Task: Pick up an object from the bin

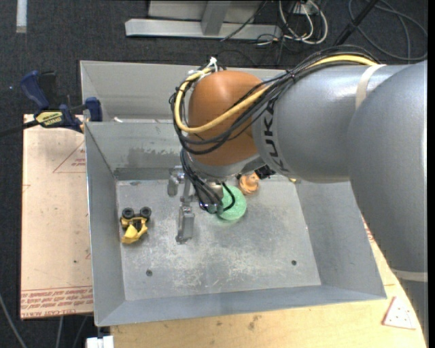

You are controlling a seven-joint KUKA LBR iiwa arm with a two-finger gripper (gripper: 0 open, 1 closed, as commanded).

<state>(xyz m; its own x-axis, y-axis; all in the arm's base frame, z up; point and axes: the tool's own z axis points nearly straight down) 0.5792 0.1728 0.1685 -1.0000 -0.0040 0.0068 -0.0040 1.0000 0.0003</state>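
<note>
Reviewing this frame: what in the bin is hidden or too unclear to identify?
Camera view:
Green round thing: left part hidden behind the gripper.
Small orange thing: partly under the arm, kind unclear.
Yellow and black thing: too small to identify.
Back of the bin: covered by the orange wrist cover.

a yellow and black toy (pixel 134 225) is seen lying on the left part of the floor of the bin (pixel 102 204), well apart from the other things. a round green thing (pixel 234 209) is found near the middle, partly covered from above, and a small orange piece (pixel 249 183) is set just beside it, toward the back wall. beyond the bin, dark carpet (pixel 47 41) is laid, on which a flat grey metal base (pixel 204 26) and loose cables (pixel 306 20) are seen.
</note>
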